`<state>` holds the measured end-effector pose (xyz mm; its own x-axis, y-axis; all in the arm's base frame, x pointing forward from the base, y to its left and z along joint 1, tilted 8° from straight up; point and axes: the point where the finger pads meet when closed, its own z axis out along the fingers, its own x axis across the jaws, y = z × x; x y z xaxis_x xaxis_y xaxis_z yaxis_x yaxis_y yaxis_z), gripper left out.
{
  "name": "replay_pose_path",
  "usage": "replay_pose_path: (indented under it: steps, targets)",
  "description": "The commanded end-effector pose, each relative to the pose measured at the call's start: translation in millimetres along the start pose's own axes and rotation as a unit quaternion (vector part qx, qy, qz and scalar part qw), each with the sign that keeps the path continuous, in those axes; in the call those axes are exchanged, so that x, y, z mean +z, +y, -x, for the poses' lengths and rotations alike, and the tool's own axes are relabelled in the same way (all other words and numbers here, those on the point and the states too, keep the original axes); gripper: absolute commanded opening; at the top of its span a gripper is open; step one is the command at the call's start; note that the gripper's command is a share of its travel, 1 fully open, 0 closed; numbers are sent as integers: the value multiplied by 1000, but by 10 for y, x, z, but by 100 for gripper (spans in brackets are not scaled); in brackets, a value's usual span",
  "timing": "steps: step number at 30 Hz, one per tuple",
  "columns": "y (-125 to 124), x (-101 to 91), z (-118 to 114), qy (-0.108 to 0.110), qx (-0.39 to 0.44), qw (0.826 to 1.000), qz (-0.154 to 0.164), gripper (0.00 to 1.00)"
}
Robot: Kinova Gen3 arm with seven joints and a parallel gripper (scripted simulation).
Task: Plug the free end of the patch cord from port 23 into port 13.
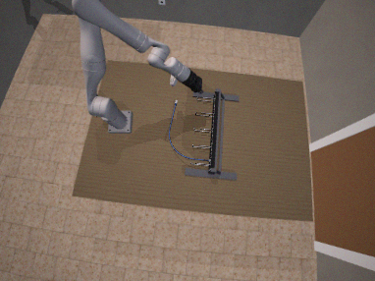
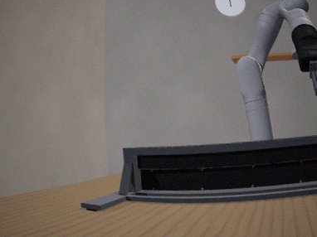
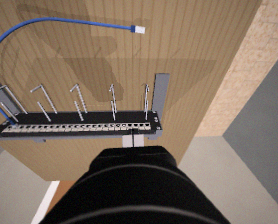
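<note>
The blue patch cord lies in a curve on the mat in front of the rack. Its free plug is clear and lies on the mat, away from the panel; which side its latch faces is too small to tell. The cord's other end enters the panel near one end. The rack stands upright. Its row of jacks shows in the wrist view, but the port numbers are unreadable. My gripper is shut and empty, above the rack's end farthest from the plugged cord end.
Several thin cable-guide prongs stick out from the panel's front. Flat feet support both rack ends. The free plug lies between the arm's base and the rack.
</note>
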<state>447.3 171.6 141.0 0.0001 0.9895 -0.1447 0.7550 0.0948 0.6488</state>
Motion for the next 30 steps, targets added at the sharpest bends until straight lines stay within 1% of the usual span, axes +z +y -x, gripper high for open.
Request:
replay_pose_path:
  steps: [1, 9, 11, 26, 28, 30]
  targets:
    - [30, 91, 98, -4, 13, 1000, -2, 0]
    - [31, 294, 97, -5, 13, 1000, -2, 0]
    - [31, 294, 97, -5, 13, 1000, -2, 0]
    - [33, 645, 96, -4, 13, 1000, -2, 0]
    - [33, 645, 96, -4, 13, 1000, -2, 0]
    - [33, 686, 96, -5, 13, 1000, -2, 0]
